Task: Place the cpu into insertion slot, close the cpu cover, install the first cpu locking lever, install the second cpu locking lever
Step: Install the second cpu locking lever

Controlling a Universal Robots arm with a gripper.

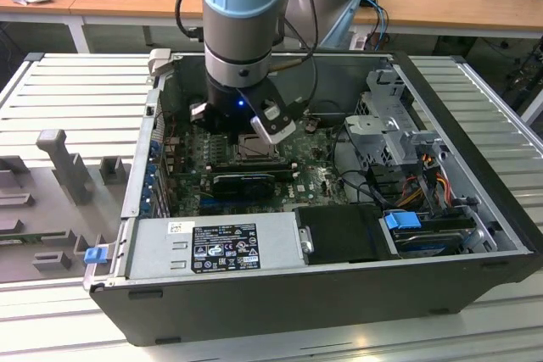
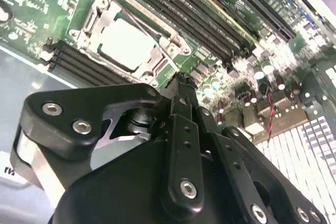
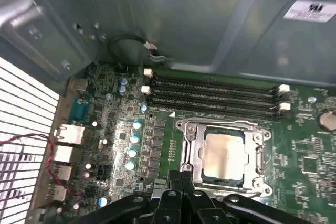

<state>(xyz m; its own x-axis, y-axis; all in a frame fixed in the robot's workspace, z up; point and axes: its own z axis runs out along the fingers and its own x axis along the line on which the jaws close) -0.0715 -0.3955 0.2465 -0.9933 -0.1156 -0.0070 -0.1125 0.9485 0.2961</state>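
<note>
From where I stand, the open computer case [image 1: 475, 235] lies on its side on the slatted bench, and the arm reaches down into its upper-middle part in the exterior view. The gripper [image 1: 246, 129] hangs just over the green motherboard [image 1: 310, 177].

In the first wrist view the memory slots [image 3: 212, 95] run across the centre, left to right. Just below them, right of centre, sits the insertion slot [image 3: 190, 153], with the cpu [image 3: 224, 155] already lying flat in it. The cpu cover [image 3: 261, 150] frames the chip and looks down over it, though I cannot tell whether it is latched.

The gripper's fingers [image 3: 181, 179] come up from the bottom edge, drawn together on nothing, their tips just beside the socket's near left corner. In the second wrist view the fingertips [image 2: 181, 85] stop just short of the socket's rim, with nothing between them.
</note>
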